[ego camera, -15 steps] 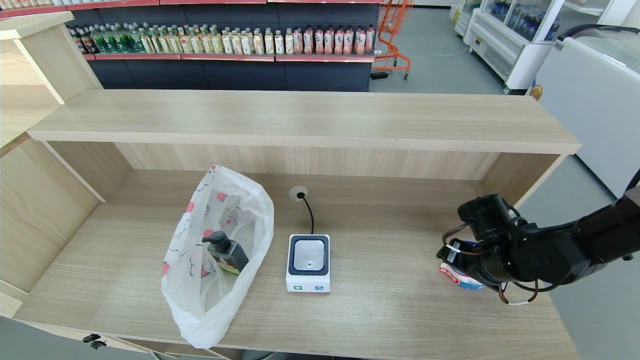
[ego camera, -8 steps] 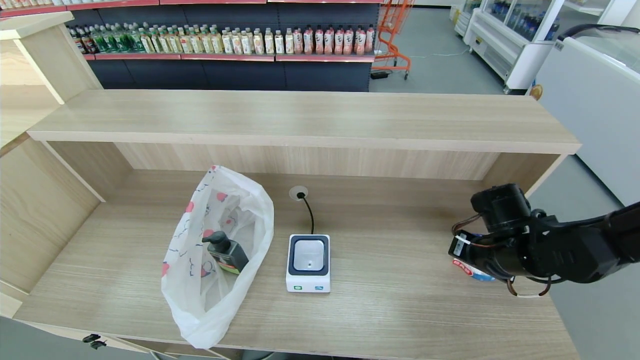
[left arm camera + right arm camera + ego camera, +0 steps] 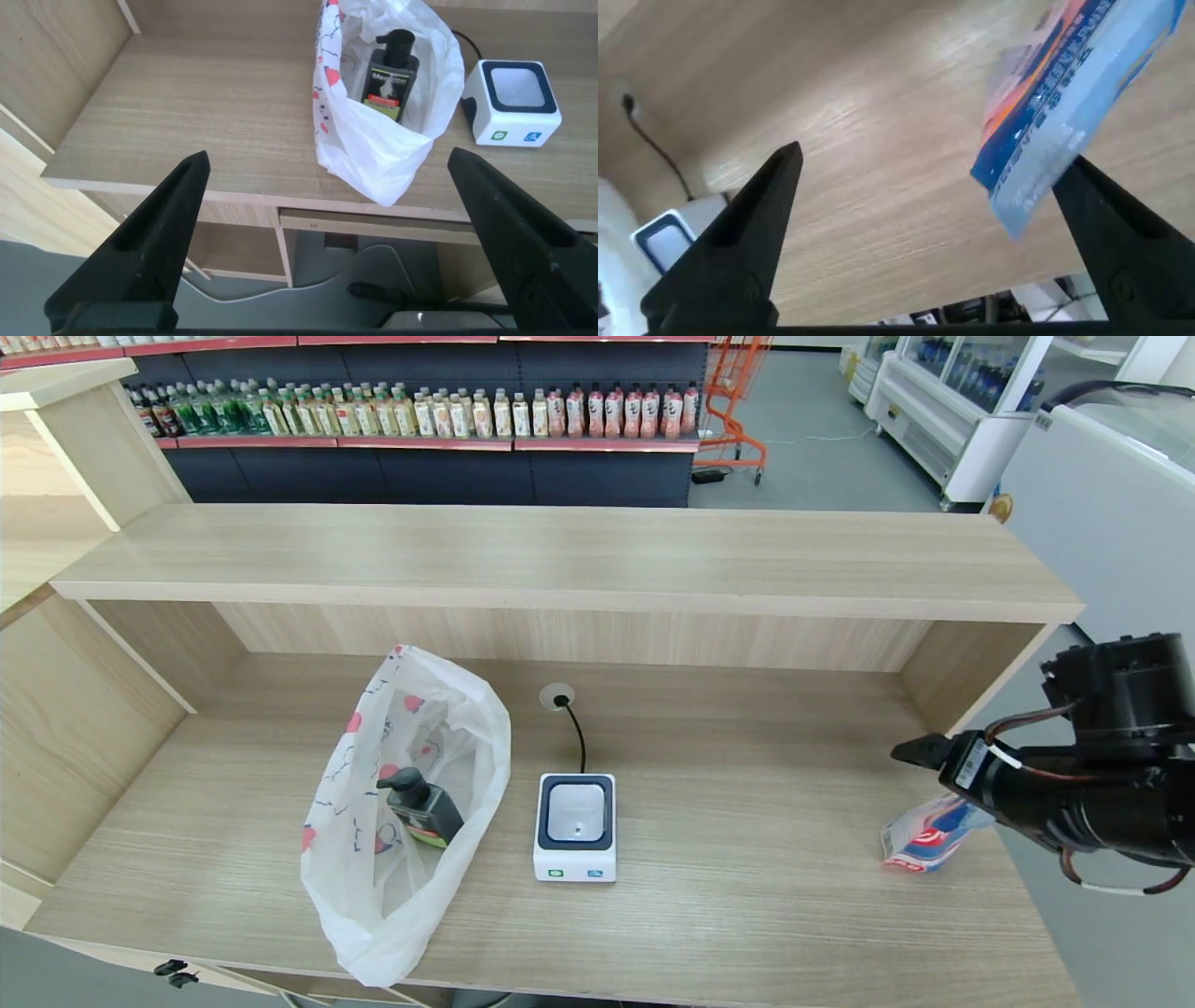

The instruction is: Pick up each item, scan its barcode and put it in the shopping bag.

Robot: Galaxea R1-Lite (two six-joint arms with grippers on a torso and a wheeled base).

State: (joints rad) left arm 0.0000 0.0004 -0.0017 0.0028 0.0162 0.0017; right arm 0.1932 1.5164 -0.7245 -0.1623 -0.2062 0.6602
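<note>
A white shopping bag (image 3: 392, 821) with red prints stands open on the counter's left half, with a dark pump bottle (image 3: 422, 807) inside it. The bag (image 3: 378, 140) and bottle (image 3: 388, 79) also appear in the left wrist view. A white barcode scanner (image 3: 576, 826) sits mid-counter. A blue, white and red packet (image 3: 924, 835) lies tilted near the counter's right edge. My right gripper (image 3: 929, 163) is open just right of and above the packet (image 3: 1074, 112), gripping nothing. My left gripper (image 3: 327, 163) is open and empty, off the counter's front edge near the bag.
The counter (image 3: 728, 915) has a raised back shelf (image 3: 560, 560) and side walls. The scanner's black cable (image 3: 579, 737) runs to a grommet behind it. Open wood lies between scanner and packet. Store shelves of bottles and freezers stand beyond.
My right arm has drawn back to the right and risen. The packet has slid right towards the counter's edge and now shows clear of the gripper, tilted.
</note>
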